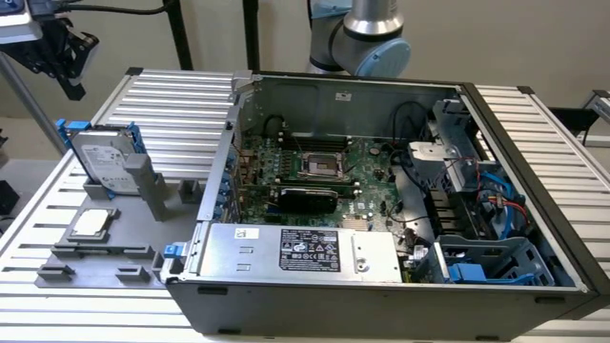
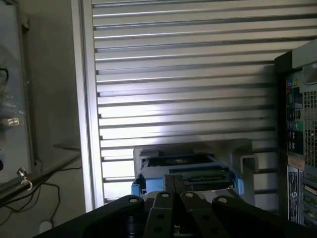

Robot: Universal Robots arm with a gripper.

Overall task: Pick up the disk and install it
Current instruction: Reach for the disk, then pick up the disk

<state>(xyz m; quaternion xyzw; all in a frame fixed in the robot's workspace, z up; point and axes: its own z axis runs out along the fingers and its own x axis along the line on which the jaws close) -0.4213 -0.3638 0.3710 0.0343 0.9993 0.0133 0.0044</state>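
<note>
I see my gripper [image 2: 174, 178] closed on nothing, its tips hiding part of the disk [image 2: 203, 173], which stands upright in a grey holder [image 1: 139, 177]

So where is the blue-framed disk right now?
The disk stands on edge in the grey holder at the exterior view's left, beside the open computer case.

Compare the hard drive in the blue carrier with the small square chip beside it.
The disk stands on edge in its grey holder; the processor chip lies flat on a grey fixture. The disk is larger, oblong and blue-framed; the processor chip is small, square and unframed. Both are silver-grey and sit at the exterior view's left of the computer case.
</note>
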